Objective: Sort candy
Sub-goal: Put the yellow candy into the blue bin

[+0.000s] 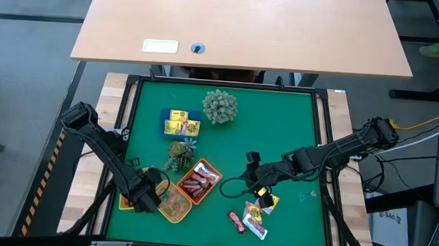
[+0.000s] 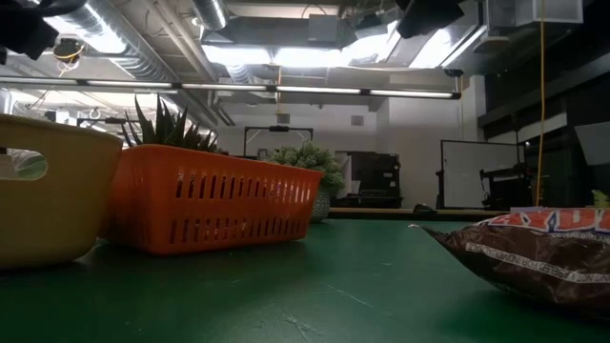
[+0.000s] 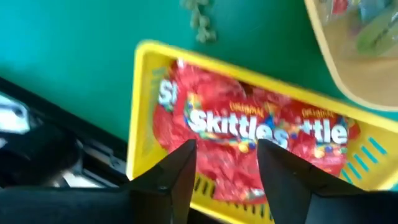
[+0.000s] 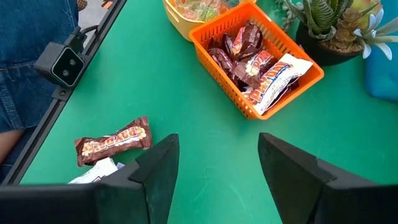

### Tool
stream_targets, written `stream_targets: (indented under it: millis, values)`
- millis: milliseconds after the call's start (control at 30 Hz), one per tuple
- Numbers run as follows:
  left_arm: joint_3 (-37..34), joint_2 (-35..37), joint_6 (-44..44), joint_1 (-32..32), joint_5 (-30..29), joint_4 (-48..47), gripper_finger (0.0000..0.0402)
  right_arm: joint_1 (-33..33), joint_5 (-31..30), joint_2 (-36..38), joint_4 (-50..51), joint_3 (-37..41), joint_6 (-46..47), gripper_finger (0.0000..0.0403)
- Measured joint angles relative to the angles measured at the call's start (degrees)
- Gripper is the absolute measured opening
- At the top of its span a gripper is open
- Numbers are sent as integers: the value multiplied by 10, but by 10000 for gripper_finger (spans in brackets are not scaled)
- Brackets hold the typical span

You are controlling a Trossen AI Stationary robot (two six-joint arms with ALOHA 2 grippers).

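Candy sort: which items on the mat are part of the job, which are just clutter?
Job:
- red packets in the yellow tray
- brown bars in the orange tray
- loose brown bar on the mat
- loose packets at the near edge
- round tray of small sweets
- left gripper, right gripper, both open

Clutter:
- spiky green ball
- potted plant

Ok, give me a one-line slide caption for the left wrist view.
Left tool, open, above red candy packets lying in the yellow tray, beside a tan bowl.
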State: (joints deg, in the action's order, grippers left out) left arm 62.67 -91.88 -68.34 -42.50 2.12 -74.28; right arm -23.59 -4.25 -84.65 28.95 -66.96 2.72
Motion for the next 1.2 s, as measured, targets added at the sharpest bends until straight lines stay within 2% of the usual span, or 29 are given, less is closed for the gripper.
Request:
stream_targets:
  millis: [233,467,567,700,967,1200]
  values:
    - [0,0,-33,19,75,0,163,0,31,0,31,0,15,221]
    - [16,0,-17,20,79,0,163,-7,99,0,121,0,109,221]
    - [34,0,-16,20,76,0,163,-24,103,0,143,12,134,221]
    - [60,0,-16,20,44,5,163,-57,103,0,144,39,160,221]
    - [80,0,-15,33,-104,30,163,-117,68,0,140,103,247,221]
    - [81,0,-15,60,-146,69,163,-152,41,0,120,156,291,221]
